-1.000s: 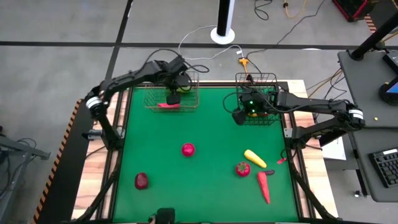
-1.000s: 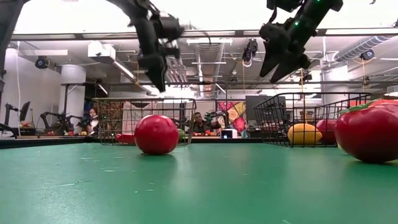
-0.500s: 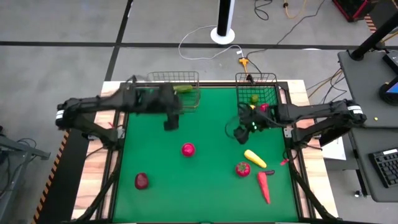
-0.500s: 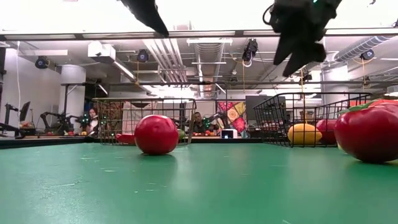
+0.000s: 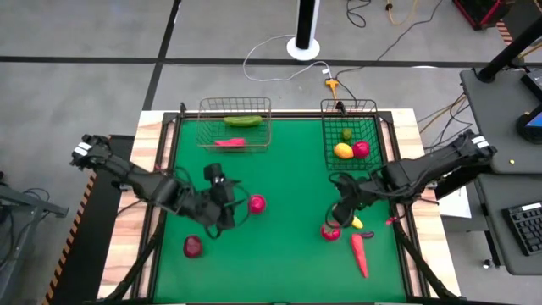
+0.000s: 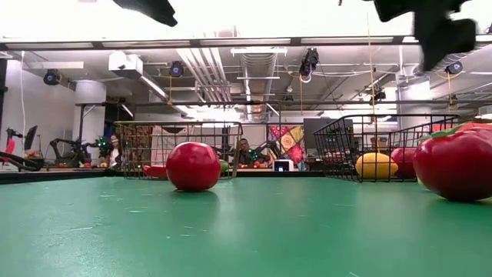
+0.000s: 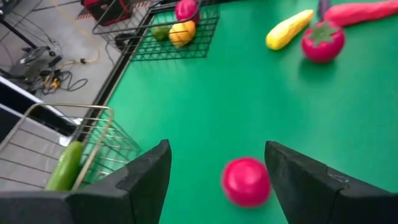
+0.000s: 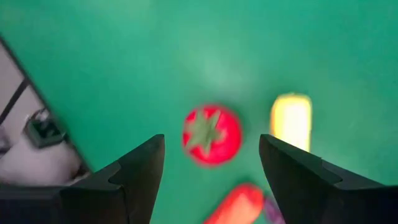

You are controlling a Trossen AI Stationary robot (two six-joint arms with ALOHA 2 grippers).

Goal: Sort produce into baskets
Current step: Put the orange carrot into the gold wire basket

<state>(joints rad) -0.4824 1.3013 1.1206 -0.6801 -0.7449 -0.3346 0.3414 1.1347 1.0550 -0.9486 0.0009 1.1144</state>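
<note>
Starting at the left, the left end effector has swung away from the light wire basket at the far edge, where a green cucumber and a red chili now lie, and hangs over open green tabletop with its jaws spread wide and empty. The pink-red round fruit sits just beside it; in the left wrist view that fruit shows between the two fingers, so this looks like the next pick. A dark-red fruit waits nearer the front left corner. The middle of the tabletop is bare, giving both arms free room to travel. Further right, the right end effector has likewise come off the dark basket, which holds a lime, a yellow lemon and a red fruit. It too is wide and empty, poised above the tomato-like red fruit, with the long yellow piece just beside and a long red chili close in front. That cluster is crowded and sits near the right edge, so a clean approach to one item without nudging its neighbours looks like the tighter job.
</note>
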